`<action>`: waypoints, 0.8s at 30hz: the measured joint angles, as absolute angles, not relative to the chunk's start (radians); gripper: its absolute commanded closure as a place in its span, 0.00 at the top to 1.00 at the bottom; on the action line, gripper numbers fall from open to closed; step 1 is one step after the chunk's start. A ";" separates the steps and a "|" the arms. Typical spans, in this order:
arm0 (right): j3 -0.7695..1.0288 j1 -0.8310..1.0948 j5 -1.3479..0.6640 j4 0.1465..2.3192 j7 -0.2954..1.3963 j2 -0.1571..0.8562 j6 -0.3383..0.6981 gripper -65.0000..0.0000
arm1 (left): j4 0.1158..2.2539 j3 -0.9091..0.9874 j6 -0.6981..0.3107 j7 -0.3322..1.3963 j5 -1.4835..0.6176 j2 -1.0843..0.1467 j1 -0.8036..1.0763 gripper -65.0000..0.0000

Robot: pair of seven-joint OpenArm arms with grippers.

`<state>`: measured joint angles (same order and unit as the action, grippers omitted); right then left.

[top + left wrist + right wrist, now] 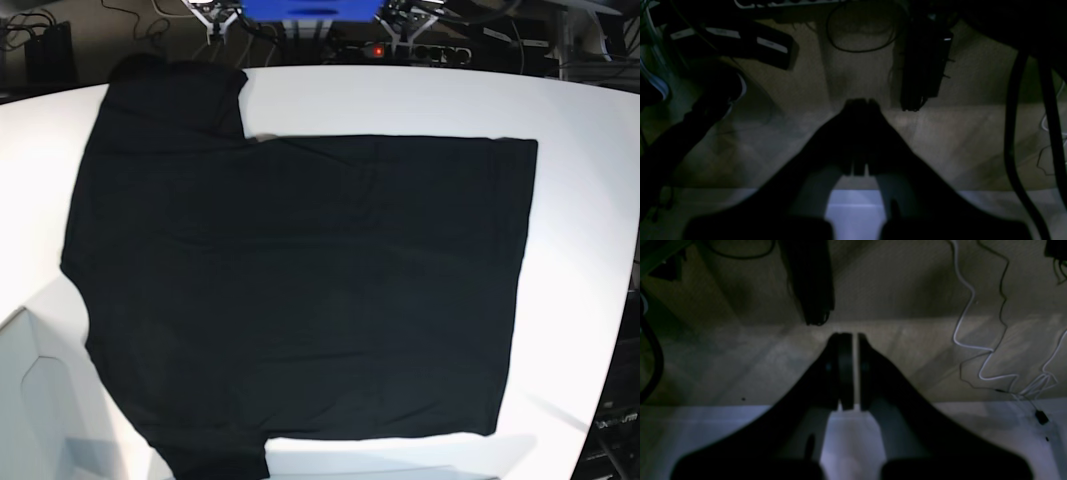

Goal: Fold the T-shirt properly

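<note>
The black T-shirt (300,290) lies spread flat on the white table (585,200), plain side up. One sleeve (180,90) points to the far left and the other (215,455) to the near left, with the hem along the right. No print or tag shows. My left gripper (860,101) is shut and empty, out past the table's edge (853,210) over the floor. My right gripper (853,336) is shut with a hairline gap, empty, also past the table's edge (706,426). The shirt does not show in either wrist view.
A blue box (310,8) and a power strip (425,50) sit behind the table's far edge. Below are beige floor, a black table leg (813,283), a black pack (925,66), dark cables (1013,133) and white cables (973,340).
</note>
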<state>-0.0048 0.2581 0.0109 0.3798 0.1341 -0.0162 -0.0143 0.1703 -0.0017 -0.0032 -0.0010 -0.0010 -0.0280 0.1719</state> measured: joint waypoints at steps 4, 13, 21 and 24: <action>-0.005 0.321 0.011 0.466 0.159 -0.016 -0.012 0.00 | 0.173 -0.002 -0.004 -0.007 -0.001 -0.037 0.176 0.00; -0.005 0.475 0.004 0.735 0.213 -0.017 -0.004 0.00 | 0.495 -0.002 -0.009 0.002 -0.002 -0.083 0.389 0.00; -0.011 0.857 0.004 1.322 0.323 -0.004 0.005 0.00 | 1.106 0.002 0.003 0.020 -0.006 -0.197 0.789 0.00; -0.004 0.955 0.006 1.523 0.324 0.006 0.003 0.00 | 1.320 0.000 -0.001 0.012 -0.070 -0.243 0.911 0.00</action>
<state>-0.0044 0.9546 0.0055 1.5230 0.3244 0.0059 0.0032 1.3201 0.0002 -0.0010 0.0124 -0.0696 -0.2428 0.9108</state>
